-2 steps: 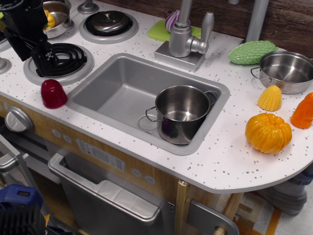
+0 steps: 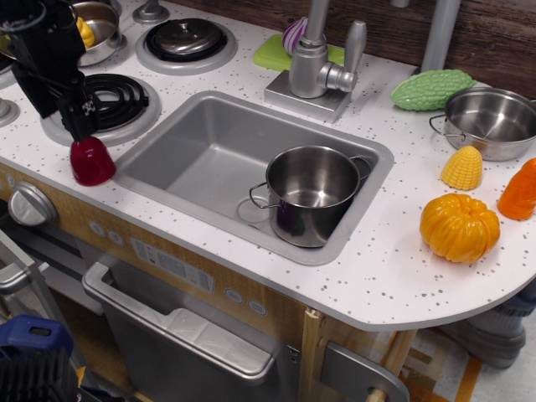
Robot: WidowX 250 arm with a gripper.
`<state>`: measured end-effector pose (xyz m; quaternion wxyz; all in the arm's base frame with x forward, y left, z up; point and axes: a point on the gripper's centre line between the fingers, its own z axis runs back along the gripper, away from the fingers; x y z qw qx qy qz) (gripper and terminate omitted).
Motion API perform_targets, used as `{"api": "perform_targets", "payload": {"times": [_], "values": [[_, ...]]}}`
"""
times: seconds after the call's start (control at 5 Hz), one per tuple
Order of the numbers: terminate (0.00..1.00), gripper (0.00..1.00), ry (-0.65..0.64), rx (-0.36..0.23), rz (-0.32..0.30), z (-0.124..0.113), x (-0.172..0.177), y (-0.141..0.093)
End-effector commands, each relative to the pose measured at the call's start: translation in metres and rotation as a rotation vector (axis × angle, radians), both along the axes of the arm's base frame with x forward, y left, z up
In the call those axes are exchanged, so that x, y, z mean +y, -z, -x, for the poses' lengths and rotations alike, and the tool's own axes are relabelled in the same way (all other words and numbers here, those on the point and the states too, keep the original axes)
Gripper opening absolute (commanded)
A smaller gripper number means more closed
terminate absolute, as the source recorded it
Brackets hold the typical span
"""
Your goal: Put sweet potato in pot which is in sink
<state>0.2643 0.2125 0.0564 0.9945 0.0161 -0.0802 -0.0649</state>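
The sweet potato [image 2: 90, 160], a glossy dark red dome, stands on the white counter just left of the sink [image 2: 193, 155]. The shiny steel pot [image 2: 311, 193] with two loop handles stands upright and empty in the sink's right front part. My black gripper [image 2: 78, 130] hangs over the left burner, its tips just above and behind the sweet potato's top, not around it. Its jaws look open and hold nothing.
A silver faucet [image 2: 320, 63] stands behind the sink. A black coil burner [image 2: 113, 99] lies under the gripper. To the right are a wider steel pot [image 2: 494, 121], a green gourd [image 2: 431, 89], yellow corn [image 2: 462, 167], an orange pumpkin [image 2: 459, 227] and an orange toy [image 2: 519, 191].
My gripper has moved a little down and forward, closer to the sweet potato's top. The sweet potato and the pot have not moved.
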Motion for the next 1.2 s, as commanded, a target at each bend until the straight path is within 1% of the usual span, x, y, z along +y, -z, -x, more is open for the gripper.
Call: {"api": "perform_targets", "payload": {"times": [0.0,0.2,0.6,0.8,1.0], "values": [[0.0,1.0,0.02,-0.051,0.002,-0.01,0.001,-0.002],[0.0,1.0,0.034,-0.065,0.042,-0.014,0.002,0.007],[0.0,1.0,0.017,-0.078,0.093,-0.013,0.001,0.02],[0.0,1.0,0.014,-0.09,0.101,-0.013,0.0,0.025],[0.0,1.0,0.006,-0.09,0.115,-0.012,0.0,0.029]]}}
